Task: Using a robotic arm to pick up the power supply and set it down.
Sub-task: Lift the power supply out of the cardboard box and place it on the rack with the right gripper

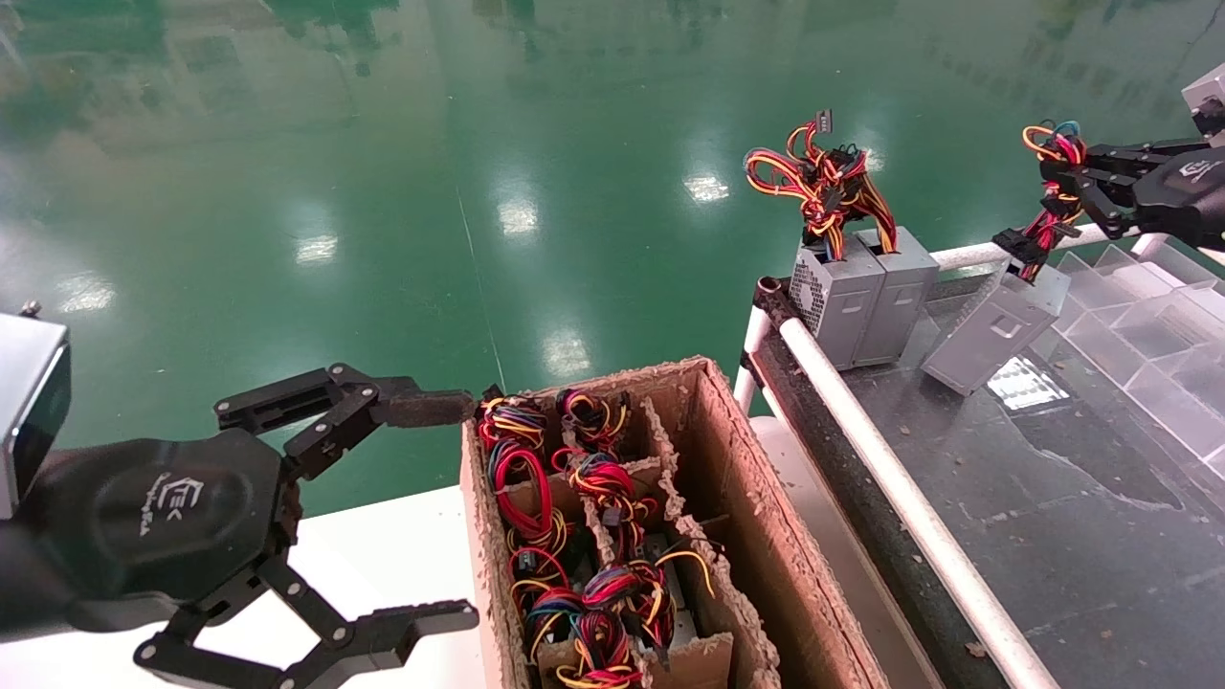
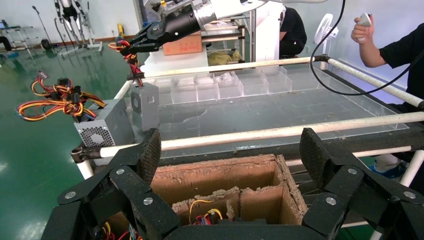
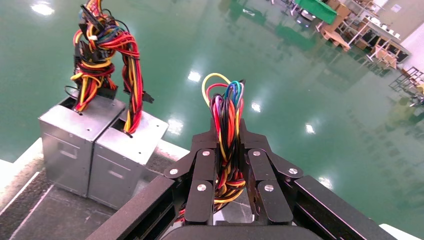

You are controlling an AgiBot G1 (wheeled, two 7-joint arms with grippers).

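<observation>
Dark work table (image 1: 1101, 536), white-pipe rim, fills the head view from 3 to 5 o'clock. Cardboard box (image 1: 737, 498) with dividers at 6 o'clock, cells packed with coiled wire bundles. Left gripper (image 1: 421, 512) at 8 o'clock, just beside the box's far-left corner, fingers spread wide, holding nothing. Two grey units (image 1: 861, 297) stand upright, side by side and touching, at the table's far corner, 1 o'clock. Power supply (image 1: 995, 330) near them at 2 o'clock, tilted, lower edge at the table surface; contact cannot be confirmed. Robotic arm's gripper (image 1: 1067, 187) above it, fingers pinched tight on its wire bundle (image 3: 227, 125), wires rising between the fingers (image 3: 202, 185).
</observation>
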